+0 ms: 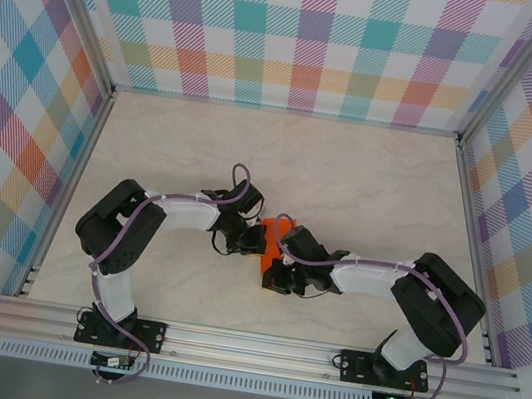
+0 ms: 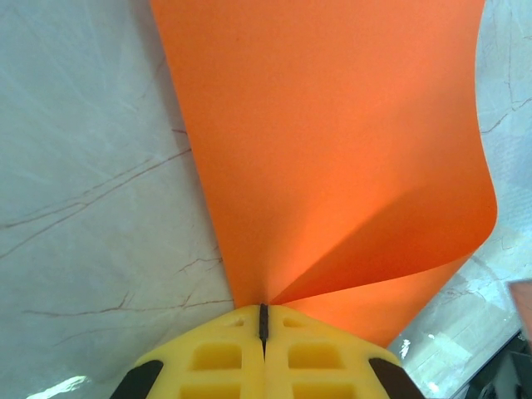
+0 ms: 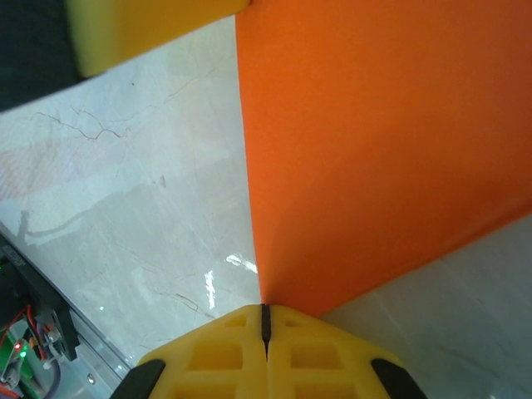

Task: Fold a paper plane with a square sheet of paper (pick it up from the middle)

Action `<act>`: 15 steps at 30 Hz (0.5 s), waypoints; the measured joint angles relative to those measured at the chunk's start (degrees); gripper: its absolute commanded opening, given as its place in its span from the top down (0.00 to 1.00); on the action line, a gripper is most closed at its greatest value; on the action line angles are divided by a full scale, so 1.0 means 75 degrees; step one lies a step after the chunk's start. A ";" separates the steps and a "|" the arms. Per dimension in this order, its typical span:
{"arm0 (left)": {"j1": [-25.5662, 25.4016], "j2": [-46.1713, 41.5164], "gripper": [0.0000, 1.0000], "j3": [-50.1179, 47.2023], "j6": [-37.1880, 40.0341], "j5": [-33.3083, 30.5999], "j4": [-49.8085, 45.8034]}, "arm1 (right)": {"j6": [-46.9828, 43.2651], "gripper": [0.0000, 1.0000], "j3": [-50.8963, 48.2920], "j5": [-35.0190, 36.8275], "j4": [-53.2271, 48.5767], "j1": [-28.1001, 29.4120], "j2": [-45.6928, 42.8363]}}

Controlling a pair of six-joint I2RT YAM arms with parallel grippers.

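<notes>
A pale marble-patterned tabletop (image 1: 351, 173) — boxed in by pastel plaid walls (image 1: 302, 33) on aluminium framing (image 1: 253, 344) — evenly lit.

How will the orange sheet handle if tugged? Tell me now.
Probably floppy: the orange sheet curls over beyond the left gripper. Likely light: a small pinch by the right gripper holds it. Tugging may tear it.

Plain bright orange square sheet of paper (image 2: 332, 150); yellow left end effector (image 2: 263, 312); beside it, pale worktop (image 2: 83, 208) with thin brown veins.
</notes>
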 measured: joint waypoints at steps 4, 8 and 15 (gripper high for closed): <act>-0.0003 0.0000 1.00 0.0023 0.0003 -0.0012 -0.0050 | -0.0090 1.00 0.0283 0.0332 -0.0254 -0.0032 -0.0399; -0.0006 0.0000 1.00 0.0026 0.0003 -0.0029 -0.0052 | -0.0087 1.00 0.0463 0.0460 -0.0137 -0.0221 -0.0347; -0.0012 0.0000 1.00 0.0038 0.0006 -0.0038 -0.0076 | -0.0079 1.00 0.0510 0.0478 -0.0023 -0.0364 0.0321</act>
